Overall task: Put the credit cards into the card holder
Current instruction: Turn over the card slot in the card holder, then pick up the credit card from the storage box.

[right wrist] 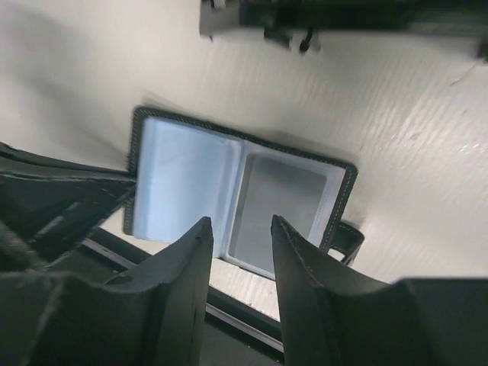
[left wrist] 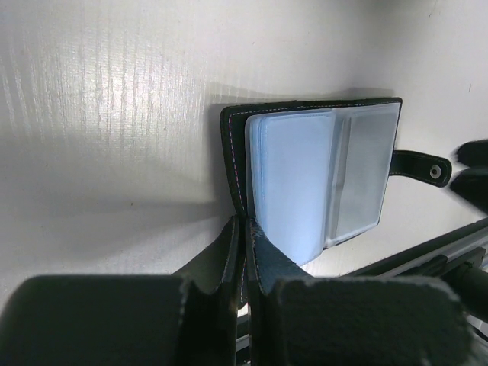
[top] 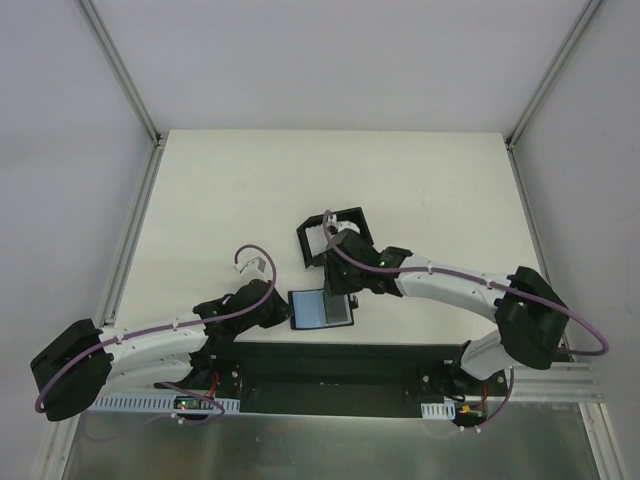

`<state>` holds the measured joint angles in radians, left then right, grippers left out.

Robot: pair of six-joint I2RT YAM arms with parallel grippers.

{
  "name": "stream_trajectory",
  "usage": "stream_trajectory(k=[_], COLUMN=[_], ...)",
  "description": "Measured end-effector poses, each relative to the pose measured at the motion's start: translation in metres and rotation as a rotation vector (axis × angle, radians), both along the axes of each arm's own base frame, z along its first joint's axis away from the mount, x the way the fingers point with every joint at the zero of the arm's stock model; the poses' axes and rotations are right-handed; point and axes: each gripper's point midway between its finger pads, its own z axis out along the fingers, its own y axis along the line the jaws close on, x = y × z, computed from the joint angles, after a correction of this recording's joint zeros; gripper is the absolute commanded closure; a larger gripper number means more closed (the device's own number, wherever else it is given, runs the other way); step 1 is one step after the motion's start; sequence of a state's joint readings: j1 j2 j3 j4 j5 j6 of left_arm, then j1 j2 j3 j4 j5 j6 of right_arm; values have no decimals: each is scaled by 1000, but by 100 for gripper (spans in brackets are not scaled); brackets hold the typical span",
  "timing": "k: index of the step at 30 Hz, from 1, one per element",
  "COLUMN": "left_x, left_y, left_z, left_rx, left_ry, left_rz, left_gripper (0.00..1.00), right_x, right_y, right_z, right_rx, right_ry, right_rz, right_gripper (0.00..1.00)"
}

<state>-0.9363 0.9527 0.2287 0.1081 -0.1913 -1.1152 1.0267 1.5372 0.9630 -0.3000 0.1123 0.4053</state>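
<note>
A: Why is the left gripper [left wrist: 245, 229] pinched on the card holder [left wrist: 293, 183], lower centre of the overhead view?
B: To pin it open, likely; the right gripper [right wrist: 241, 223] hovers above, slightly parted, empty.

card holder [left wrist: 320, 168] corner lost between left gripper [left wrist: 244, 232] fingers; snap tab [right wrist: 351, 238] half hidden behind right gripper [right wrist: 241, 227].
</note>
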Motion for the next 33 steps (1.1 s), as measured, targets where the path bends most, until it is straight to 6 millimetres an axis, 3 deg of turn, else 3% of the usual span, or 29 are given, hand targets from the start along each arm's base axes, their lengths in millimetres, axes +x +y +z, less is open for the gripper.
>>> stream_trajectory(k=[5,8,13,18,24,33], left_x=[0,0,0,2,6,10], left_y=[0,0,0,-3,-5,-2], left_z=[-2,-3,-7,-8,-8,-8], left_rx=[5,7,16,21,20,0], left_ry=[4,6,13,21,29,51], left_rz=[0,0,1,5,16,49], left_gripper=[100,100,100,100,100,100], right_x=[37,61,96,127,148,153], right_y=[-5,-10,-10,-4,-7,-5], right_z=[50,71,86,70,39,10], right_rx=[119,154,167,128,65,55], right_ry=[-73,-113,-141,-108,-46,45], right_rz=[-59,-86,-100,-85,-73,-45], right_gripper=[44,37,33,32,30,28])
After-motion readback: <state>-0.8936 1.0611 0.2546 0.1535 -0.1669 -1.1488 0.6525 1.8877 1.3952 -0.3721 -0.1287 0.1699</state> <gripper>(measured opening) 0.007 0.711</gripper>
